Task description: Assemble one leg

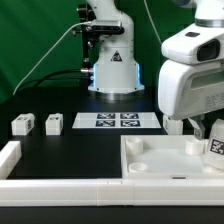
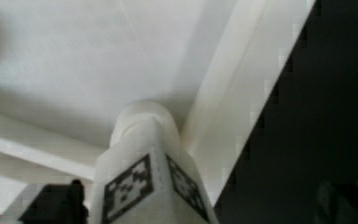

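A white leg [image 2: 137,165] with black-and-white markers stands with its round end in a corner socket of the large white tray [image 2: 87,60]. My gripper [image 2: 202,205] is open around it. One dark finger [image 2: 59,203] is close beside the leg. The other finger [image 2: 346,205] stands well apart from it, with dark table showing between them. In the exterior view the gripper [image 1: 212,138] hangs over the tray [image 1: 165,160] at its right corner, and the leg [image 1: 215,147] shows under the hand.
Two more white legs [image 1: 22,124] [image 1: 53,123] lie on the black table at the exterior view's left. The marker board [image 1: 117,121] lies in front of the robot base. A white rail [image 1: 60,186] runs along the front and up the left edge.
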Controlling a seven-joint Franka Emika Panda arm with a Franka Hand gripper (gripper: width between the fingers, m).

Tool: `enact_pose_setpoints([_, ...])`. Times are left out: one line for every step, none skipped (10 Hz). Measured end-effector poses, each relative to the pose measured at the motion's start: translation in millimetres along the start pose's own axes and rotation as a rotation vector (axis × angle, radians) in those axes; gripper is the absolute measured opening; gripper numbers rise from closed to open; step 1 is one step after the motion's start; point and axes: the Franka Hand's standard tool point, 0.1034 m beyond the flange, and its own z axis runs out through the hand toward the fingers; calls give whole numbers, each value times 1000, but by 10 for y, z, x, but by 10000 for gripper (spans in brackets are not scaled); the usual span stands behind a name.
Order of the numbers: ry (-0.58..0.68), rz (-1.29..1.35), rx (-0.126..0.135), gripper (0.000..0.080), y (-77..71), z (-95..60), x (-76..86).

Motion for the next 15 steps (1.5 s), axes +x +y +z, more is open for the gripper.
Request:
enact_pose_setpoints([-3, -110, -7, 649, 30, -2, -9])
enact_pose_setpoints([-2, -111, -6, 649, 38, -3, -12])
enact_pose_setpoints([0, -110, -7, 649, 45, 0, -14])
enact_pose_setpoints([0, -109, -7, 649, 48, 7, -19])
enact_pose_setpoints([0, -109, -7, 649, 47, 6, -19])
enact_pose_setpoints([0, -108, -7, 649, 45, 6, -18])
enact_pose_setpoints([0, -106, -7, 649, 36, 6, -15])
enact_pose_setpoints([0, -108, -7, 649, 25, 5, -9])
enact_pose_setpoints([-4, -115, -6, 649, 23, 4, -12])
enact_pose_setpoints([-6, -119, -5, 554, 23, 7, -12])
enact_pose_setpoints([-4, -116, -7, 399, 40, 8, -15])
enact_pose_setpoints([-5, -112, -12, 399, 84, 1, -27])
enact_pose_setpoints([-7, -110, -16, 304, 117, 5, -42])
enact_pose_setpoints([-8, -109, -17, 304, 122, 6, -45])
enact_pose_setpoints([-8, -104, -17, 303, 131, 6, -49])
